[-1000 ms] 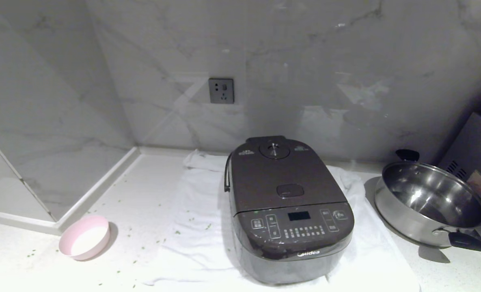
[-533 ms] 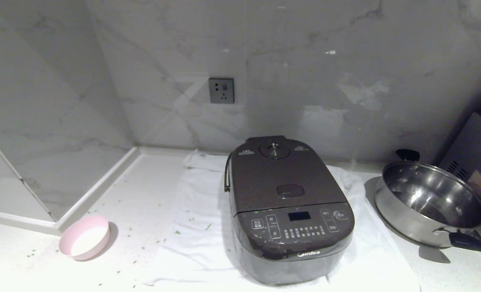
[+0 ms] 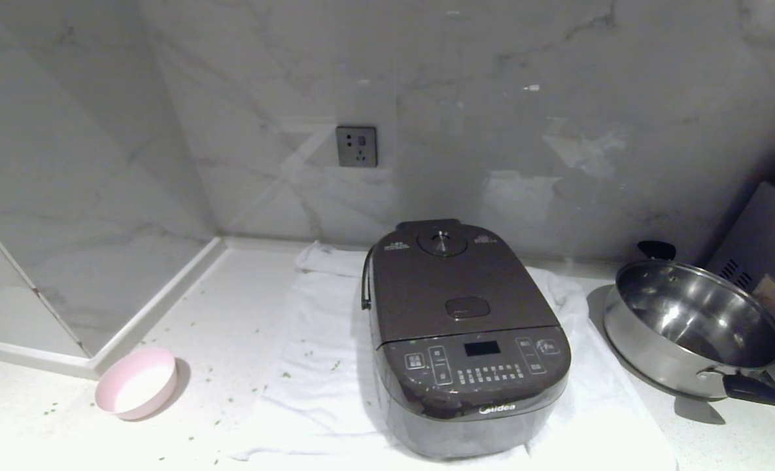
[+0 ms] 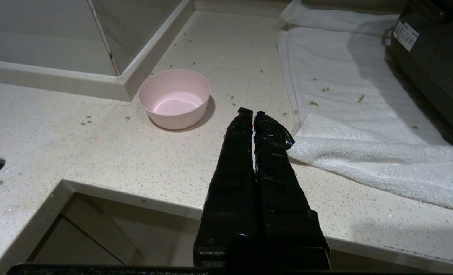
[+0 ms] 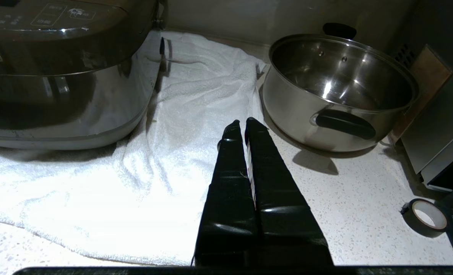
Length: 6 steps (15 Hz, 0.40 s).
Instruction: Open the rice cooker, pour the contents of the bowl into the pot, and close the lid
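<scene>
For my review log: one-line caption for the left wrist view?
Shut left gripper above the counter edge, empty pink bowl ahead, white towel beside it.

The left gripper (image 4: 253, 113) has two long black fingers (image 4: 234, 168) that taper from a broad base to narrow, rounded tips. Their surface is glossy and slightly wrinkled, like a wrapped covering, and catches small highlights. The right gripper (image 5: 245, 121) looks the same: two slim, shiny black fingers (image 5: 230, 179), wider at the base, with a dark bar across the bottom.
</scene>
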Motion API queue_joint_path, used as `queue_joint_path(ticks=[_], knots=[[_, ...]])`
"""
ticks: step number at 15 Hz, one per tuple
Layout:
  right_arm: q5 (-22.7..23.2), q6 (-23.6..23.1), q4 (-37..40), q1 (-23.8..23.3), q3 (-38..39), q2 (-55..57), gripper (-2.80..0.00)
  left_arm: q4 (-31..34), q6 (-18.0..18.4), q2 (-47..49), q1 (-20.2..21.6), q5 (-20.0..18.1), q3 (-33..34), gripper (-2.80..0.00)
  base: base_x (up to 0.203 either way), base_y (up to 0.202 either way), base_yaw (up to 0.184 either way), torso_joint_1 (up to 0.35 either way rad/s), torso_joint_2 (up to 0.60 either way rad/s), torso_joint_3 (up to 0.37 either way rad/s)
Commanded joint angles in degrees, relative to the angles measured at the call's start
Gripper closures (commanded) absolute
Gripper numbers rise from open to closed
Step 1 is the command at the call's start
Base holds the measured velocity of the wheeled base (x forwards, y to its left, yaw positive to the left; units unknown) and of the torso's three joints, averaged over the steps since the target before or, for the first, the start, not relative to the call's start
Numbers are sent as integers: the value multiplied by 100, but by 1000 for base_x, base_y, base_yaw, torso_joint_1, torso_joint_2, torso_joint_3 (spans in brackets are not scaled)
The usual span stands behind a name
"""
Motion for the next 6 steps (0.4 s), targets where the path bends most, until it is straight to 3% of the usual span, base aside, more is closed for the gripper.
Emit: queue_joint_path(ticks=[1, 6], knots=[[-7, 37, -28, 5, 11, 0, 0, 7, -4, -1, 0, 2, 1, 0, 0, 0, 0, 0, 0, 0], [-20, 196, -31, -3, 11, 0, 0, 3, -74, -1, -6, 10, 1, 0, 0, 0, 0, 0, 0, 0]])
